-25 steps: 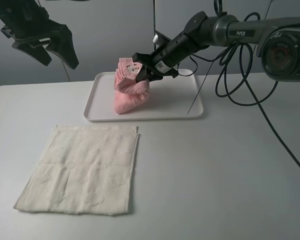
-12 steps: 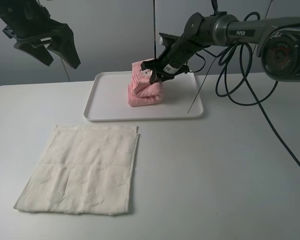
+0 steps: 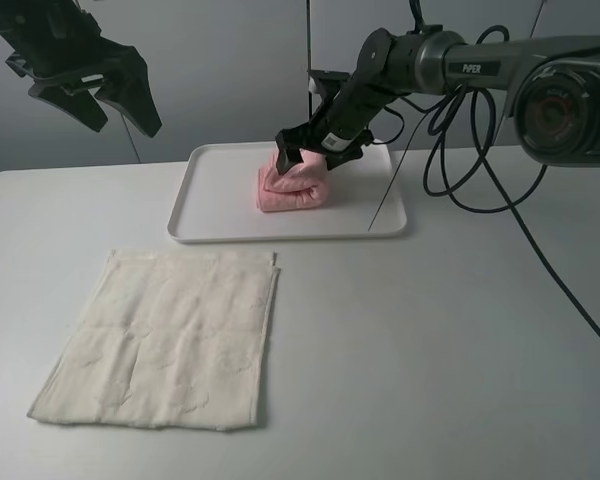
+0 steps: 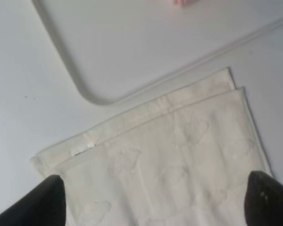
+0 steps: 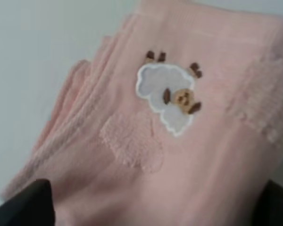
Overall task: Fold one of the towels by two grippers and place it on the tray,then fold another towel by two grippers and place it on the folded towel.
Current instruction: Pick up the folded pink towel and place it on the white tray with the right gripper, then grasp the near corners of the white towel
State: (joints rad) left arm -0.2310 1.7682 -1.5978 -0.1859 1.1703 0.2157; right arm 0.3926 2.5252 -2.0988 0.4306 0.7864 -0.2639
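Observation:
The pale pink towel (image 3: 292, 190) lies folded in a thick bundle on the white tray (image 3: 215, 185) at the back of the table. My right gripper (image 3: 314, 145) hovers right over its top, jaws spread wide. In the right wrist view the pink towel (image 5: 132, 141), with a sheep patch, fills the space between the two far-apart fingertips of the right gripper (image 5: 151, 207). The cream towel (image 3: 165, 335) lies flat on the table in front of the tray. My left gripper (image 3: 98, 98) hangs open, high at the back left. The left wrist view looks down on the cream towel (image 4: 174, 160) and a corner of the tray (image 4: 132, 42).
Black cables (image 3: 475, 150) loop down from the right arm behind the tray's right end. A thin dark line (image 3: 385, 195) slants down onto the tray's right side. The white table (image 3: 430, 340) stretches to the right of the cream towel.
The right gripper carried the pink towel rightward over the tray, set it down in a lower bundle, and its jaws have opened. The left arm has stayed where it was.

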